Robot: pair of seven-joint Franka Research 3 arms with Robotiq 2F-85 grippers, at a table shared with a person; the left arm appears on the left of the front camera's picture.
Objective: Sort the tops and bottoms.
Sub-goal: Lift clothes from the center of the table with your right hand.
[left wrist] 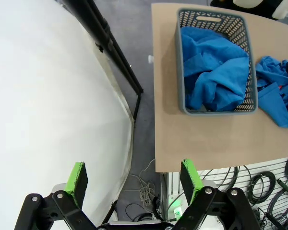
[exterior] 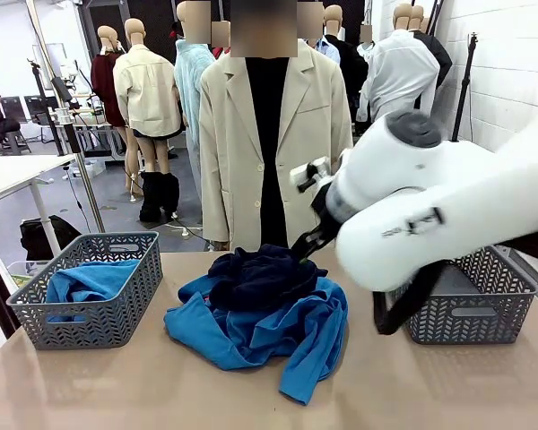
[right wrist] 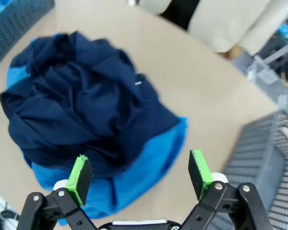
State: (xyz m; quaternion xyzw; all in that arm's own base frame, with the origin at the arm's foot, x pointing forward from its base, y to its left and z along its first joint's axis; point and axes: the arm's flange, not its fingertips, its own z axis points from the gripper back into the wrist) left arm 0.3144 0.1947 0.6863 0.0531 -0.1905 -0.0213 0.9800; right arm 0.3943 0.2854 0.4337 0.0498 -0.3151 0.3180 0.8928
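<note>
A heap of clothes lies mid-table. The dark navy bottoms (exterior: 262,274) (right wrist: 81,105) sit bunched on top of bright blue tops (exterior: 251,333) (right wrist: 156,155). My right gripper (exterior: 303,245) (right wrist: 139,172) hovers open just over the heap's far right side, nothing between its green pads (right wrist: 79,173). Another blue top (exterior: 88,281) (left wrist: 213,67) fills the left grey basket (exterior: 108,324) (left wrist: 182,81). My left gripper (left wrist: 133,177) is open and empty, off the table's left edge above the floor. The heap's blue edge (left wrist: 278,93) shows far off in the left wrist view.
A second grey basket (exterior: 473,305) (right wrist: 266,153) stands at the right, partly behind my right arm. A person in a beige jacket (exterior: 269,134) stands at the table's far edge. A black stand (left wrist: 115,48) rises beside the table's left end.
</note>
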